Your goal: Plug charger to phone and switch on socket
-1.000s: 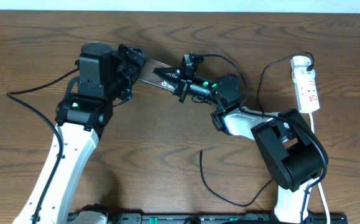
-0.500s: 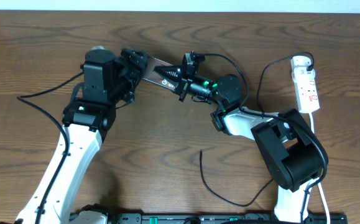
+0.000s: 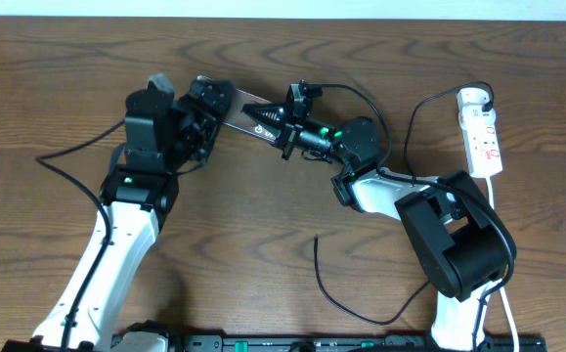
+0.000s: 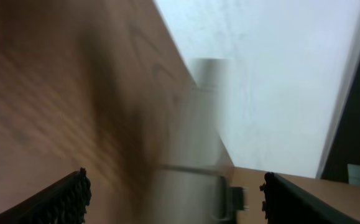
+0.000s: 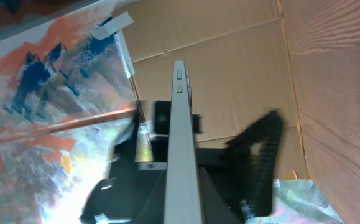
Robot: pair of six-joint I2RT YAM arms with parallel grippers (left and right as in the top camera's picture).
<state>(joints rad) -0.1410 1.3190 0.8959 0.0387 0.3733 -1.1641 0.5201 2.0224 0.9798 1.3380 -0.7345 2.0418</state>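
The phone (image 5: 181, 149) stands edge-on, a thin silvery strip rising from the bottom edge, with two small side buttons near its top. Blurred black parts (image 5: 260, 155) flank its lower half. Behind are brown cardboard (image 5: 229, 74), a painted orange-and-blue sheet (image 5: 43, 93) and, at right, the wood-grain counter (image 5: 335, 93).

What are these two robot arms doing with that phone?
They are setting up to charge it. The right gripper is clamped on one end of the phone, at the back of the table. The left gripper sits wide open at the phone's other end, gripping nothing. The charger cable lies loose on the table in front, its free end not plugged into the phone. The white power strip lies at the right, untouched.
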